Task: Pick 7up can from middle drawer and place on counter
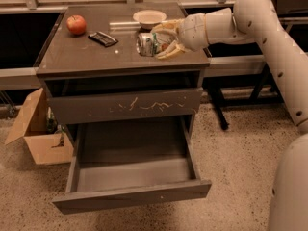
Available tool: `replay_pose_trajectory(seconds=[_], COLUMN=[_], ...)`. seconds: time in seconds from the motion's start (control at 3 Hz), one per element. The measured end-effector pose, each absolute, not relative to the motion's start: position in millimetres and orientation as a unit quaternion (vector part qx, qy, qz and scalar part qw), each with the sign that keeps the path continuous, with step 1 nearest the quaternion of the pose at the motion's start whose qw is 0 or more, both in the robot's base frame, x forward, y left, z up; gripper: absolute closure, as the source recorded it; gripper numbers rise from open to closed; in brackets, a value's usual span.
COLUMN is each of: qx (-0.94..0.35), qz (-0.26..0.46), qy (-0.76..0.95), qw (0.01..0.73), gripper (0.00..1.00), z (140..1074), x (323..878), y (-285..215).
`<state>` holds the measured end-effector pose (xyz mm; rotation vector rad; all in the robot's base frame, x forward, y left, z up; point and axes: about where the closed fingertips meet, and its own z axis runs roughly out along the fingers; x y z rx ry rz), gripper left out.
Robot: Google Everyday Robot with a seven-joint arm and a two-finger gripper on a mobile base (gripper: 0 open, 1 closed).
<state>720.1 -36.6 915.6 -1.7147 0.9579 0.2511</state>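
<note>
My gripper point(161, 43) is over the right part of the counter point(86, 57), shut on the 7up can point(147, 44). The can is green and silver, held on its side with its shiny metal end facing left, just above or at the counter surface. The middle drawer point(130, 196) is pulled fully open below and nothing shows inside it. Above it is a closed drawer front with pale scratches point(125, 106).
A red apple point(76, 24) sits at the counter's back left, a dark flat packet point(103, 38) beside it, and a white bowl point(149, 17) at the back just behind the can. A cardboard box point(38, 129) stands on the floor to the left of the cabinet.
</note>
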Motion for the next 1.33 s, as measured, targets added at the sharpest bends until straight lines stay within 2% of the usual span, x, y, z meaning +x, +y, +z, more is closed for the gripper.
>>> replay_pose_trajectory(seconds=[0.33, 1.33], qx=[-0.724, -0.687], qz=[0.106, 0.171], qy=[0.404, 0.456], qw=[0.549, 0.539], gripper=[1.0, 1.0], z=[916, 905], x=[720, 793], y=[-37, -9])
